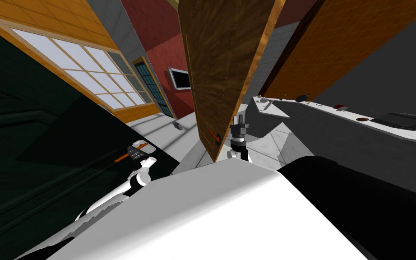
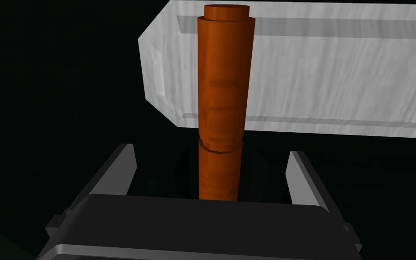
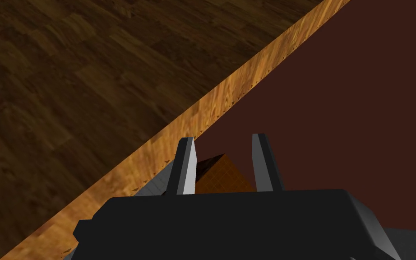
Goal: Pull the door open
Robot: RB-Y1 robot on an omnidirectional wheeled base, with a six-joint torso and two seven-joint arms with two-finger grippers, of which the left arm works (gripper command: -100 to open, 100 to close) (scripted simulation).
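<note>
A dark green, almost black door [image 1: 44,149] fills the left of the head view. It carries an orange bar handle [image 2: 223,90] on a light grey plate [image 2: 329,76]. My left gripper [image 2: 211,151] is open, its fingers on either side of the handle's near end without pressing it; in the head view the left gripper [image 1: 138,153] sits right at the handle. A brown wooden door [image 1: 220,58] stands edge-on ahead, with its own small orange handle [image 1: 214,136]. My right gripper [image 3: 223,137] is beside that door's pale edge [image 3: 229,90], fingers apart and holding nothing.
A grey counter [image 1: 351,122] with small items and a dark recessed unit [image 1: 405,119] runs along the right. A large window [image 1: 80,67] sits in the orange wall at the left, and a red wall lies beyond. Pale floor [image 1: 270,144] lies past the wooden door.
</note>
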